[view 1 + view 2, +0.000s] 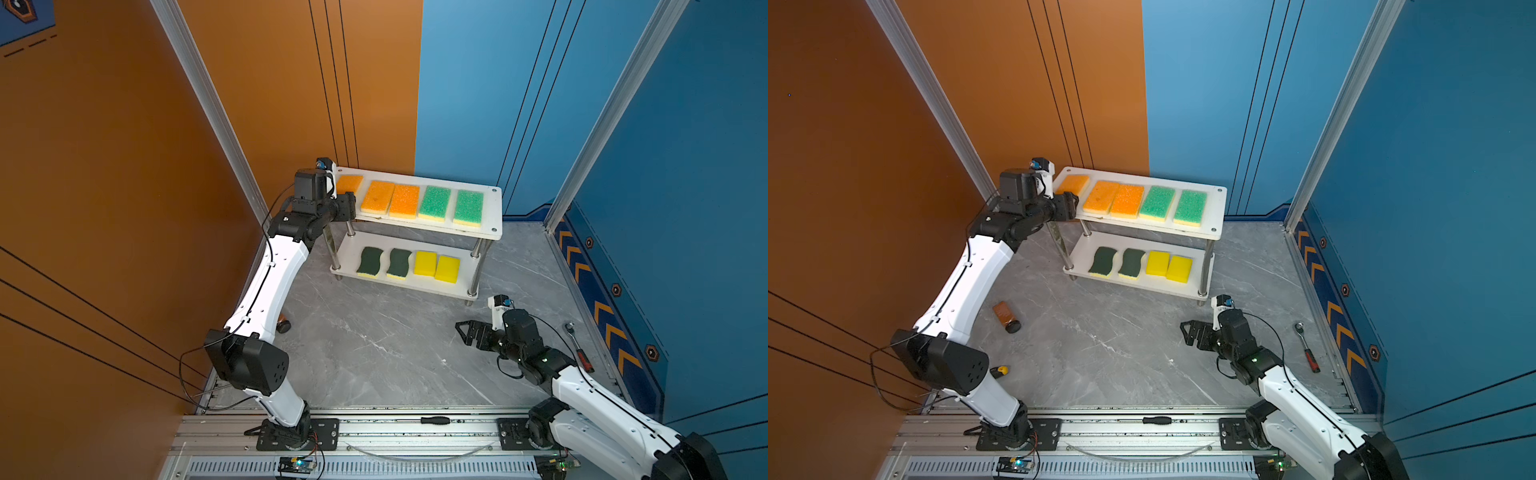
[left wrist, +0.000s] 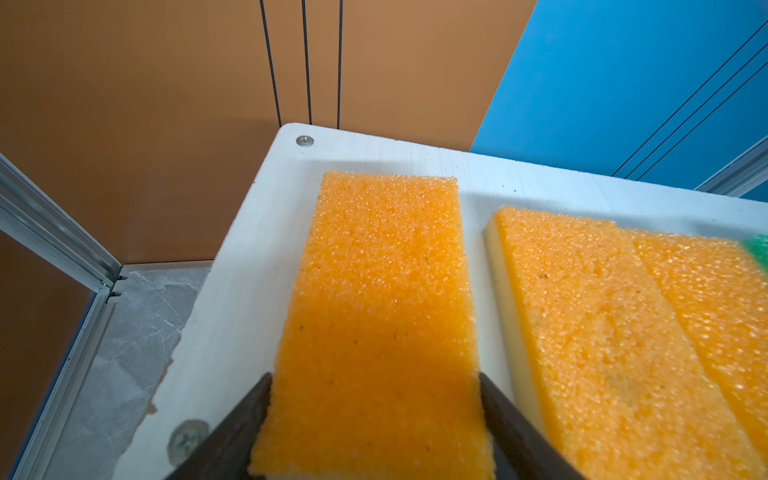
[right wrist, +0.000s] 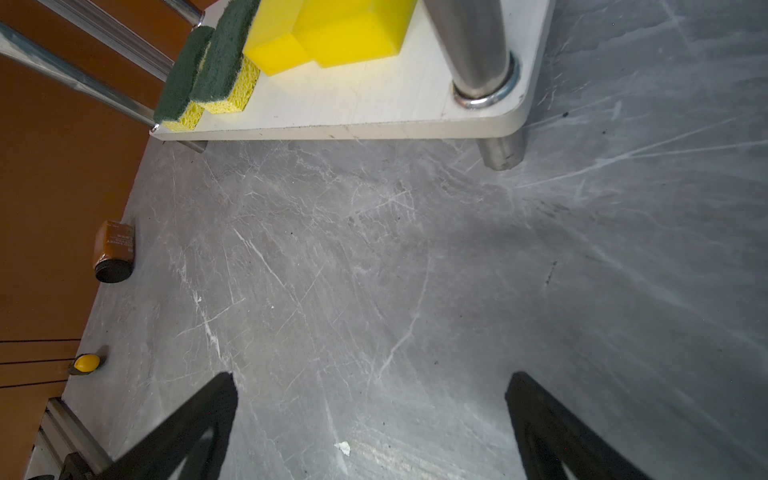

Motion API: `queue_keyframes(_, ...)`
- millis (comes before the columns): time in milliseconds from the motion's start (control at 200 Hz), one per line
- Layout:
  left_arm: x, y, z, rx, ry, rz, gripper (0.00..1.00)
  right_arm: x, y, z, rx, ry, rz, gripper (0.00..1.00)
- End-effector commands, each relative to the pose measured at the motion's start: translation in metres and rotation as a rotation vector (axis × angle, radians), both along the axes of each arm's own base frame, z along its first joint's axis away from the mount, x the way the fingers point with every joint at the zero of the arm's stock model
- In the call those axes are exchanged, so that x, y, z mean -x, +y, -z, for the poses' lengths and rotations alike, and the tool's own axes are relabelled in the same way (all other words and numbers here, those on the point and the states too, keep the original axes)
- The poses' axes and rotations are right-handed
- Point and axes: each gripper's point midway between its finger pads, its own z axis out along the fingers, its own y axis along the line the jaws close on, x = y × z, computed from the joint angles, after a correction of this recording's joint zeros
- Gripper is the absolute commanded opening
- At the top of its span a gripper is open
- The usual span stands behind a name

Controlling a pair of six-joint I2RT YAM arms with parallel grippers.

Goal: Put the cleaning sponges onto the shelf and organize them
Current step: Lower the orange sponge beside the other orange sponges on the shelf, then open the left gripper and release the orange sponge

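Observation:
The shelf point(image 1: 493, 216) stands at the back of the grey floor. Its top board carries three orange-topped sponges point(image 1: 377, 197) and two light-green ones point(image 1: 434, 203). The lower board holds two dark-green wavy sponges point(image 1: 370, 262) and two plain yellow ones point(image 1: 424, 262). My left gripper point(image 1: 351, 199) is at the top board's left end. Its fingers point(image 2: 249, 415) press both long sides of the leftmost orange sponge point(image 2: 382, 291), which lies flat on the board. My right gripper point(image 1: 463, 332) hovers open and empty over the floor point(image 3: 370, 382) in front of the shelf's right post.
A brown bottle point(image 1: 1006, 316) lies on the floor under the left arm, with a yellow-tipped tool point(image 1: 1000, 371) near it. A ratchet wrench point(image 1: 577, 349) lies by the right wall. A black screwdriver point(image 1: 434, 420) rests on the front rail.

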Motion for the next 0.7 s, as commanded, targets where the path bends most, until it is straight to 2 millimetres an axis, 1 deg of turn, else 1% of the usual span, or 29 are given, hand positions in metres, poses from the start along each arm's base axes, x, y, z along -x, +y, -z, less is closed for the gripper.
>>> queue_keyframes(0, -0.0022, 0.0023, -0.0068, 0.009, -0.021, -0.017, 0.73, -0.0018, -0.005, 0.0012, 0.001, -0.008, 0.035, 1.0)
queue_keyframes(345, -0.0024, 0.0006, -0.0054, 0.015, -0.018, -0.013, 0.74, -0.0014, -0.0061, 0.0021, 0.0, -0.008, 0.038, 1.0)
queue_keyframes(696, -0.0043, -0.0027, 0.0026, 0.025, -0.014, -0.02, 0.74, -0.0011, -0.0076, 0.0015, -0.002, -0.012, 0.043, 1.0)
